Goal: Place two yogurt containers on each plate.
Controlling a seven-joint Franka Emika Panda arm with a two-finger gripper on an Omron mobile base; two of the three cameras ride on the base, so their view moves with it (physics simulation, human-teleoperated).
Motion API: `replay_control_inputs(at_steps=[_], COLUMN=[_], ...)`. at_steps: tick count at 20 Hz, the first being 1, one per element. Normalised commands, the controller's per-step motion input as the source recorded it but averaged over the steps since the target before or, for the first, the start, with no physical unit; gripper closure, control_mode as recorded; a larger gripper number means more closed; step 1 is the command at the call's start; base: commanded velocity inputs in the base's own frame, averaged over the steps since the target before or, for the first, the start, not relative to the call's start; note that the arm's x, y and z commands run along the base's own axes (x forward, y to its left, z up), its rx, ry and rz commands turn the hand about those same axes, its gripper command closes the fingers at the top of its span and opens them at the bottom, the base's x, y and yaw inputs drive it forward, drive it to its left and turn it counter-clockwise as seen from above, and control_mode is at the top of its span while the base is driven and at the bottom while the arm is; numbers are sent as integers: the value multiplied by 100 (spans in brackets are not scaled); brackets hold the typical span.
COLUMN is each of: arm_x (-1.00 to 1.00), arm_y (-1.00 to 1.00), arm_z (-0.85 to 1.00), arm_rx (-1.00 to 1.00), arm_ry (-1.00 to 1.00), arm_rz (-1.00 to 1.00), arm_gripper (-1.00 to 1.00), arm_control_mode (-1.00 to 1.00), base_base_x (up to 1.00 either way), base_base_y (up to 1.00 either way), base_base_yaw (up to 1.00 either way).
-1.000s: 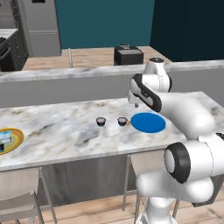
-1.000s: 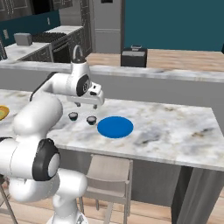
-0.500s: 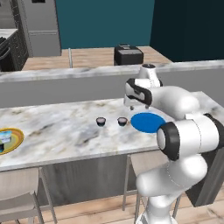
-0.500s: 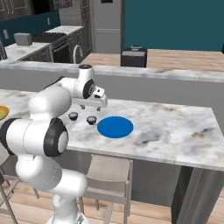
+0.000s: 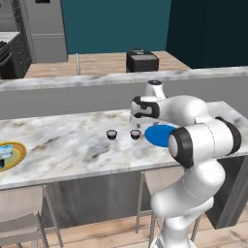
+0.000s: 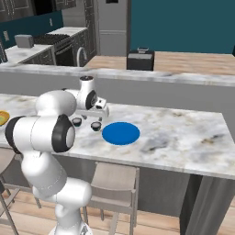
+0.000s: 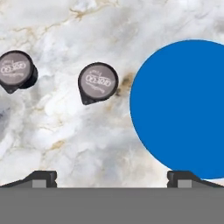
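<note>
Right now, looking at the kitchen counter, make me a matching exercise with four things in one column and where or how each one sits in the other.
Things:
1. blue plate
2. yellow-rimmed plate
3. dark cup nearest the blue plate
4. pincer

States:
A. far end of the counter, something already on it
B. open, above the marble
C. bare, nothing on it
D. on the marble, beside another dark cup

Pairs: 1-C, 2-A, 3-D, 4-B

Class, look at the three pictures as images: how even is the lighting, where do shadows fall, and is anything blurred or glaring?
Hand view: flat, even light, sharp lid print on the yogurt containers, blue plate without glare. Left base view: soft shading under the counter, no hard shadows. Right base view: slightly soft throughout, the arm smoothly shaded.
</note>
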Motion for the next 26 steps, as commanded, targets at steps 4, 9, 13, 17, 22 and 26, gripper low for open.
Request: replay_control_inputs(at_steps=[4, 9, 13, 17, 22, 26], arm_x=[5, 0, 0, 6, 33, 23], arm_y=[10, 12, 14, 2, 0, 0], arm_z=[-21, -5, 0, -5, -21, -26], arm_rx=[0, 0, 0, 0, 0, 0], arm_ry=[0, 1, 1, 0, 0, 0], arm_rz=[0, 0, 0, 0, 0, 0], arm_gripper=[-100, -100, -100, -100, -100, -100], arm_control_mode=[-100, -100, -100, -100, -100, -100], base_base_x=[0, 0, 0, 0, 0, 0], base_base_y=[0, 0, 0, 0, 0, 0], base_base_yaw=[0, 0, 0, 0, 0, 0])
